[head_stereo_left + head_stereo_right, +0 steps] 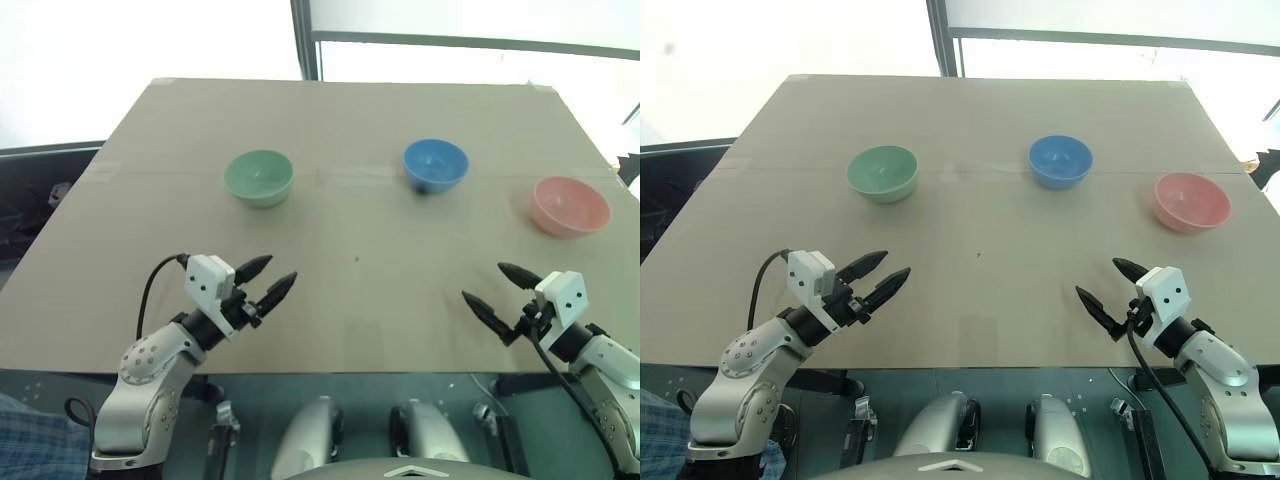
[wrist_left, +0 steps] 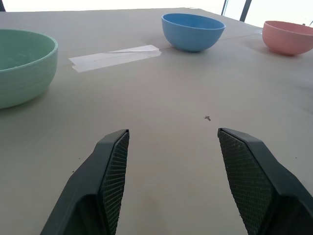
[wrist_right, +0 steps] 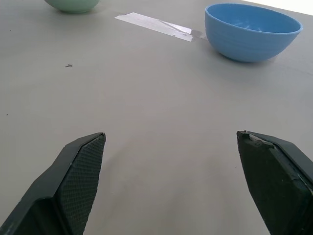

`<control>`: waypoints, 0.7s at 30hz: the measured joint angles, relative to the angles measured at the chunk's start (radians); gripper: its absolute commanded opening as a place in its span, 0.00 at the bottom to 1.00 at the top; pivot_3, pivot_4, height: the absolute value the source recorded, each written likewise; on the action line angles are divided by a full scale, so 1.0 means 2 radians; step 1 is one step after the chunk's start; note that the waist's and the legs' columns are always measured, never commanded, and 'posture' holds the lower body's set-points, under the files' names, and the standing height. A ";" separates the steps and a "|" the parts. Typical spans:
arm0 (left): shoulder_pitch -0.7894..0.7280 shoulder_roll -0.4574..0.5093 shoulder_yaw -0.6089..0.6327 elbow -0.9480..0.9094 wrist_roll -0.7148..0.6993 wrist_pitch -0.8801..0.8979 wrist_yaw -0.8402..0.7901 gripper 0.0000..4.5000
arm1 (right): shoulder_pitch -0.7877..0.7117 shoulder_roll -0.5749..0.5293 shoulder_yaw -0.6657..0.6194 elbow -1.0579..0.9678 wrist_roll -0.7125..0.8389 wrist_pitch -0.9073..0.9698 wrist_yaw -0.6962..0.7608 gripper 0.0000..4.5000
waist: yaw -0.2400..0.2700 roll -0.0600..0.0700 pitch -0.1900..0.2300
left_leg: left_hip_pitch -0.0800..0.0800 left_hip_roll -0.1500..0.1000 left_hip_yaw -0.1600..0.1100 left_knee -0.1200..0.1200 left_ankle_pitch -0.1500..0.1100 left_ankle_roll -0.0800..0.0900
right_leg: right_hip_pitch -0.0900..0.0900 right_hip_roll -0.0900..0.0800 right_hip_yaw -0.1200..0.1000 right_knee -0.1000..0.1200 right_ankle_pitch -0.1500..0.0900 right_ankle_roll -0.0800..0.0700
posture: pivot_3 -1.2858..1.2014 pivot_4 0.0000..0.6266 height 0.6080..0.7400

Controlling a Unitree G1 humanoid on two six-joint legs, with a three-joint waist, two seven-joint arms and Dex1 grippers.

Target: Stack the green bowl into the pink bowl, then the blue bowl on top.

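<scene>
Three bowls stand apart in a row across the brown table (image 1: 350, 300). The green bowl (image 1: 258, 177) is on the left, the blue bowl (image 1: 436, 165) in the middle, the pink bowl (image 1: 570, 206) on the right. All three sit upright and empty. My left gripper (image 1: 267, 279) hovers open near the table's front left, well short of the green bowl. My right gripper (image 1: 497, 288) hangs open at the front right, nearer than the pink bowl. Nothing lies between either pair of fingers.
A strip of clear tape (image 2: 116, 58) runs along a seam between the green and blue bowls. The table's front edge lies just behind both grippers. A window frame (image 1: 305, 40) rises beyond the far edge.
</scene>
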 measured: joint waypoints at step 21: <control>-0.007 -0.003 0.000 0.000 -0.023 -0.005 0.000 0.68 | -0.008 -0.009 -0.004 0.042 -0.011 -0.026 0.000 1.00 | 0.000 0.000 0.000 | 0.000 0.000 0.000 0.000 0.000 0.000 | 0.000 0.000 0.000 0.000 0.000 0.000 | 0.52 0.24 1.00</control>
